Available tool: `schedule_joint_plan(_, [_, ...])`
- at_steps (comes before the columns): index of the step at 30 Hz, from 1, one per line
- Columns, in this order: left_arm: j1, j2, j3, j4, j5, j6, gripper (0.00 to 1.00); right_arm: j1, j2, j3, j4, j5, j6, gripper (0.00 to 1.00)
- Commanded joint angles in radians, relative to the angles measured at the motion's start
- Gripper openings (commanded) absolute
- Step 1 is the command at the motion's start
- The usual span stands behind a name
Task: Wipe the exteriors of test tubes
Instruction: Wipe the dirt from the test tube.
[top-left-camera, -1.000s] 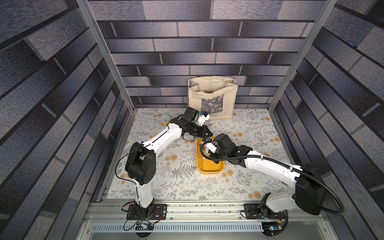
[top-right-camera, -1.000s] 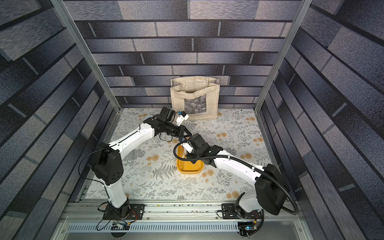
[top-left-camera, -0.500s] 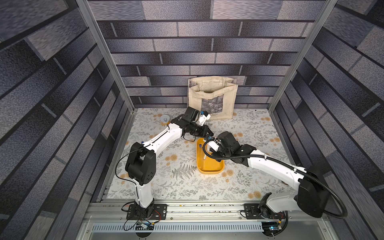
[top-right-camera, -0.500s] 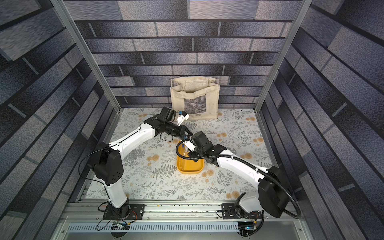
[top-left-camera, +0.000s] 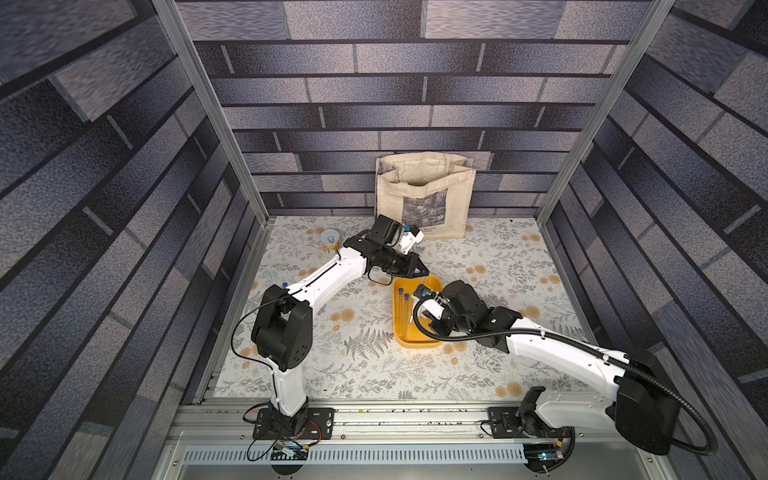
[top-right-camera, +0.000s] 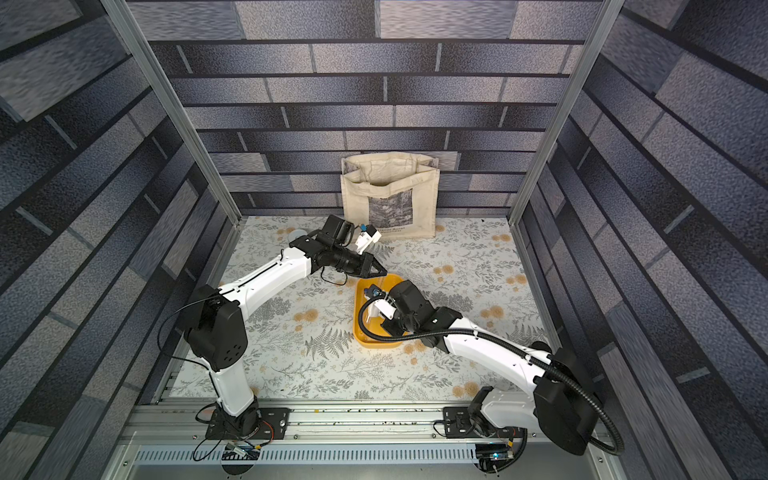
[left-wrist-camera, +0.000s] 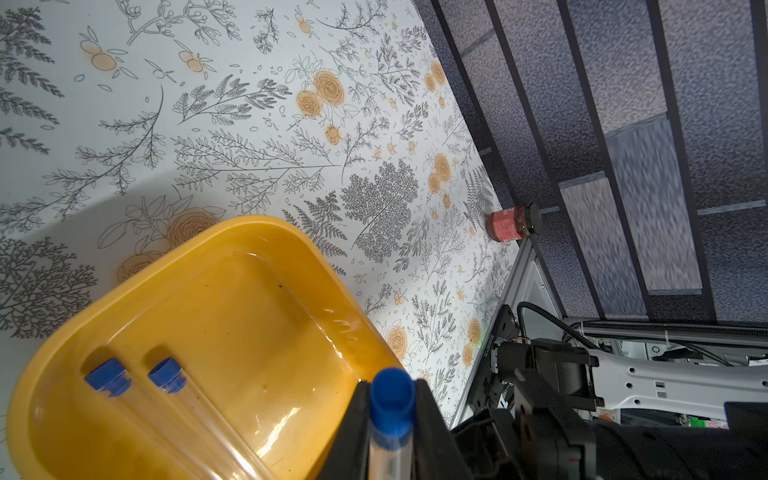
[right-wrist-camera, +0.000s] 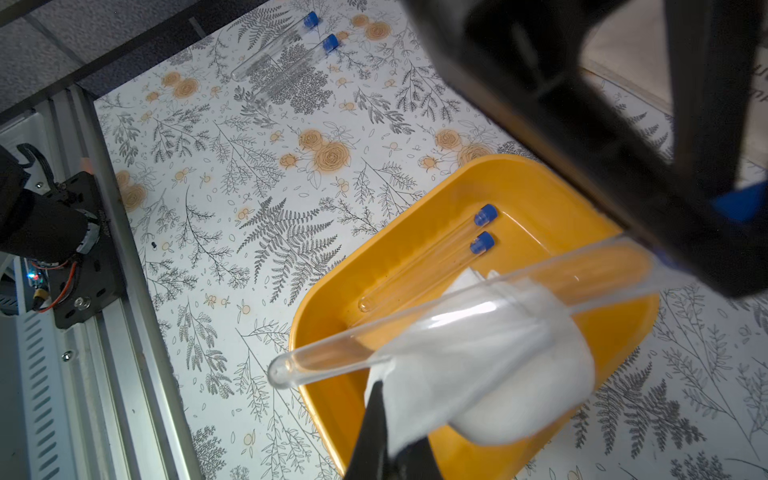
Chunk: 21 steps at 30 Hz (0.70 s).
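Right wrist view: left gripper (right-wrist-camera: 706, 216) clamps the tube (right-wrist-camera: 415, 328) by its cap; right gripper (right-wrist-camera: 395, 449) pinches the cloth (right-wrist-camera: 498, 374) wrapped under it. Slide the cloth tipward, pressing lightly.

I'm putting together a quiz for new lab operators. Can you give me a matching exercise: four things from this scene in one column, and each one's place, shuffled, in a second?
Things
1. raised test tube
2. white cloth
3. yellow tray
4. tote bag

Places
A. standing against the back wall
B. pinched in the right gripper
C. on the table, with two more test tubes lying inside
D. clamped in the left gripper

Pairs: 1-D, 2-B, 3-C, 4-A
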<state>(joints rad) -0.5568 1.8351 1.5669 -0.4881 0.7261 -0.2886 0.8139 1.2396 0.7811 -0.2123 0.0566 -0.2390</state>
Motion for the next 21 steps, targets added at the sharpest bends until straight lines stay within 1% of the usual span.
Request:
schedule_joint_plan(1, [-0.004,-0.019,0.018,-0.025,0.012,-0.001,0.11,-0.027,-0.024,0.020,0.003,0.094,0.113,0.00])
schedule_joint_plan(5, [-0.005,-0.033,0.007,-0.012,0.012,-0.010,0.11,-0.037,-0.011,0.052,-0.033,0.115,0.181,0.00])
schedule_joint_plan(10, [-0.006,-0.060,-0.026,0.036,0.023,-0.042,0.11,-0.067,0.031,0.116,-0.083,0.133,0.327,0.00])
schedule_joint_plan(12, [-0.009,-0.066,-0.034,0.042,0.024,-0.045,0.11,-0.083,0.046,0.143,-0.102,0.125,0.363,0.00])
schedule_joint_plan(16, [-0.010,-0.078,-0.046,0.042,0.021,-0.044,0.11,-0.126,0.071,0.192,-0.146,0.139,0.424,0.00])
schedule_joint_plan(21, [-0.011,-0.094,-0.059,0.046,0.019,-0.045,0.11,-0.166,0.104,0.230,-0.179,0.128,0.441,0.00])
